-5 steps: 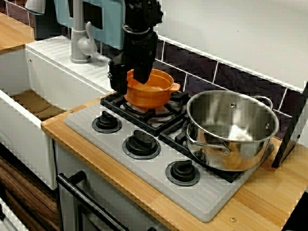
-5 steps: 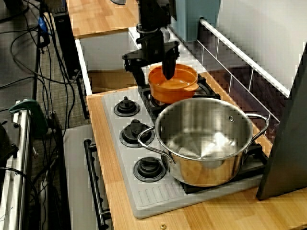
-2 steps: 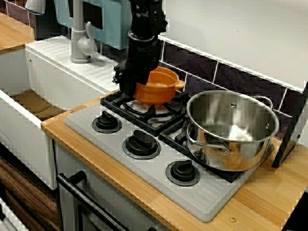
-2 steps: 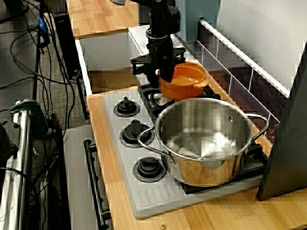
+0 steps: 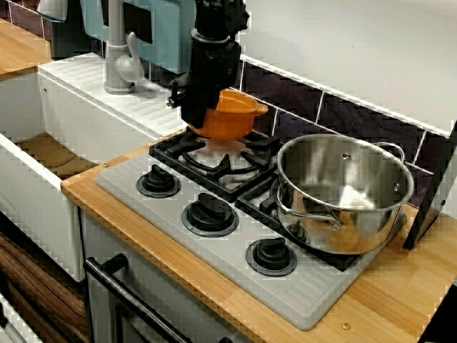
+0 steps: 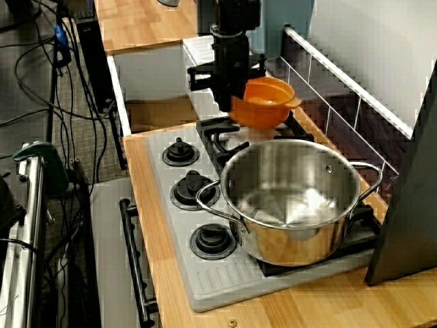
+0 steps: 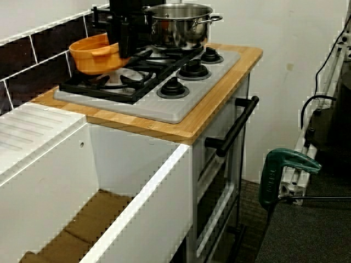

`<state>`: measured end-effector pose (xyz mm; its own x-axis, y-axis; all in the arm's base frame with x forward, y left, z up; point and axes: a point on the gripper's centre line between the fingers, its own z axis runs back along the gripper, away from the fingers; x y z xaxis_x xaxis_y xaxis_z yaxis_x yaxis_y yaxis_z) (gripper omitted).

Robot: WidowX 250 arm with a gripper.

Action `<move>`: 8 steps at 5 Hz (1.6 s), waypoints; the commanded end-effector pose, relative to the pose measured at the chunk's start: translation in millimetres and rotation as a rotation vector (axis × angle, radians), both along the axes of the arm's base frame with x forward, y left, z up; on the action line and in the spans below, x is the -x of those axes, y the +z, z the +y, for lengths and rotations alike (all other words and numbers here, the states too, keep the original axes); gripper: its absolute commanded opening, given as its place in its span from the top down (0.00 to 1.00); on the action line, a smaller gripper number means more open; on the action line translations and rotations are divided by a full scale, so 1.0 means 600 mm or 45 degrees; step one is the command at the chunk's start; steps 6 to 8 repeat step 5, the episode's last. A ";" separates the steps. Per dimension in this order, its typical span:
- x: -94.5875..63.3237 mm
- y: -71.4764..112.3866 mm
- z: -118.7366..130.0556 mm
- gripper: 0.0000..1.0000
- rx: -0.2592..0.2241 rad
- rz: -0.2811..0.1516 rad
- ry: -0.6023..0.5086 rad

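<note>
Black fingers clamped on rim of small orange two-handled plastic pot, held tilted, seemingly clear above black burner grate, beside large stainless-steel pot; not yet set down.

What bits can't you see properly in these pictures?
1. How the claw pinches the orange pot: front view, the claw's dark body covers it.
2. The arm above the claw: cut off by the top edge in all views.
3. Inside the steel pot: sink-side view, its own wall hides it.
</note>
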<state>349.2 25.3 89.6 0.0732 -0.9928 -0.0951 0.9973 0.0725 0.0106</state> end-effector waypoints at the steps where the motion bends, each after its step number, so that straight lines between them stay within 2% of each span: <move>1: 0.014 0.065 0.000 1.00 0.018 -0.108 -0.030; 3: 0.021 0.104 -0.008 1.00 0.023 -0.172 -0.092; 5: 0.032 0.136 -0.022 1.00 0.014 -0.208 -0.130; 8: 0.032 0.136 -0.022 1.00 0.014 -0.208 -0.130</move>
